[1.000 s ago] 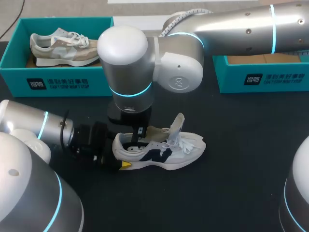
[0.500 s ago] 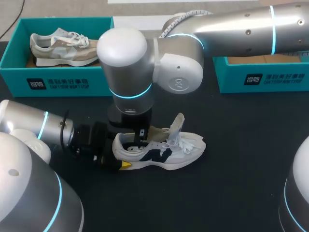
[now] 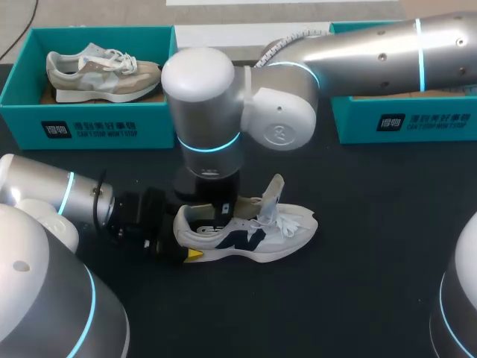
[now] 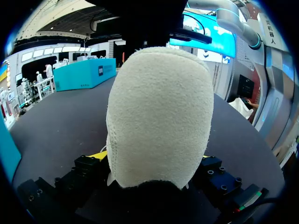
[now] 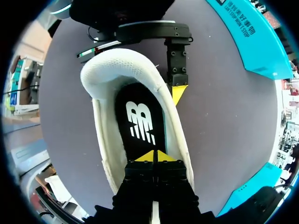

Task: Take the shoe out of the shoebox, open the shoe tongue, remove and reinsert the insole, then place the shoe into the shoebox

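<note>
We are clamping the heel of the white mesh sneaker (image 3: 257, 233), which is standing on its sole on the black worktop (image 3: 373, 268), in the left end effector (image 4: 152, 158). The right end effector (image 5: 154, 156), tips together, is sitting inside the opening on the black logo-printed insole (image 5: 139, 116); whether it is pinching the insole is unclear. Insole removal is in hand. The next move is calling for a sure pinch and an upward peel.

right arm (image 3: 216, 104): swung toward the toe side | right end effector (image 5: 154, 157): slightly deeper in shoe (image 3: 261, 233) opening
</note>
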